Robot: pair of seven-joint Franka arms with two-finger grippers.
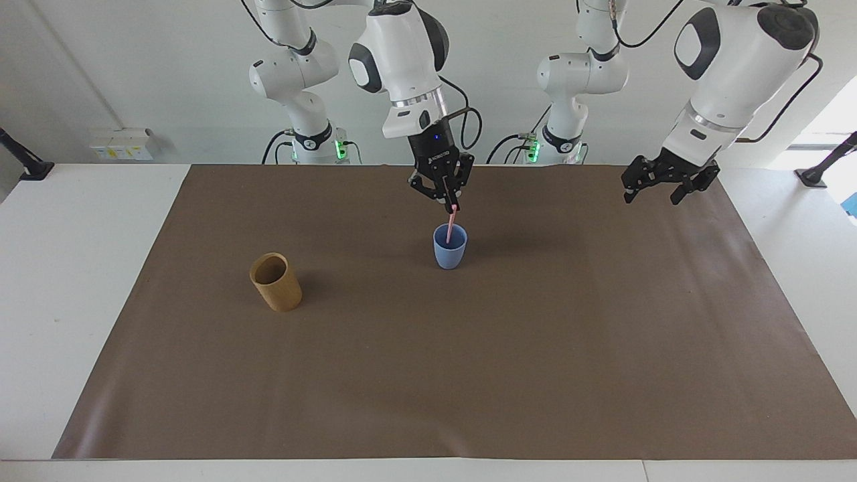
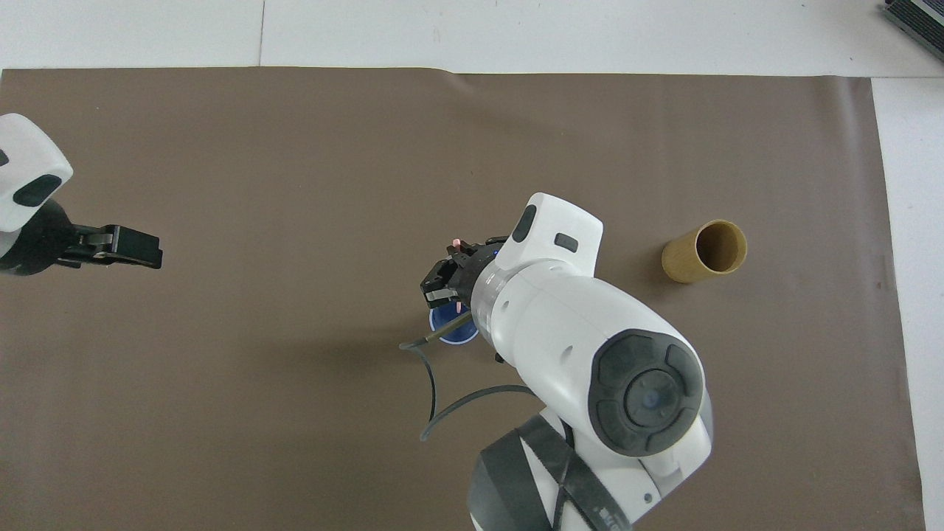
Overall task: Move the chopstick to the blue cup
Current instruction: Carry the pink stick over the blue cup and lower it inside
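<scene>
Right hand point(image 1: 450, 198): raised directly over the small light blue handleless tumbler point(image 1: 450, 249), fingers closed on the upper end of the thin pale pink chopstick point(image 1: 452, 222). The chopstick hangs slightly tilted from the hand, and its lower end sits inside the mouth of the blue tumbler. Whether that end touches the cup's floor or wall cannot be told. In the overhead view the right hand point(image 2: 448, 279) and its wrist cover the upper part of the tumbler point(image 2: 445, 330); only a part of the rim shows, and the top tip of the chopstick point(image 2: 458, 242) shows above the hand.

Left hand point(image 1: 669, 182): held in the air over the left arm's end of the brown paper mat point(image 1: 469, 375), well apart from the tumbler, fingers spread and gripping nothing. The same hand point(image 2: 118, 247) shows at the edge of the overhead view. This arm is moving.

Blue tumbler: upright on the mat, near the middle of the white worktop point(image 1: 67, 268).

Tan bamboo-coloured cylindrical cup point(image 1: 275, 282): upright on the mat toward the right arm's end, slightly farther from the robots than the tumbler, well apart from it. Its interior point(image 2: 719, 246) appears empty.
</scene>
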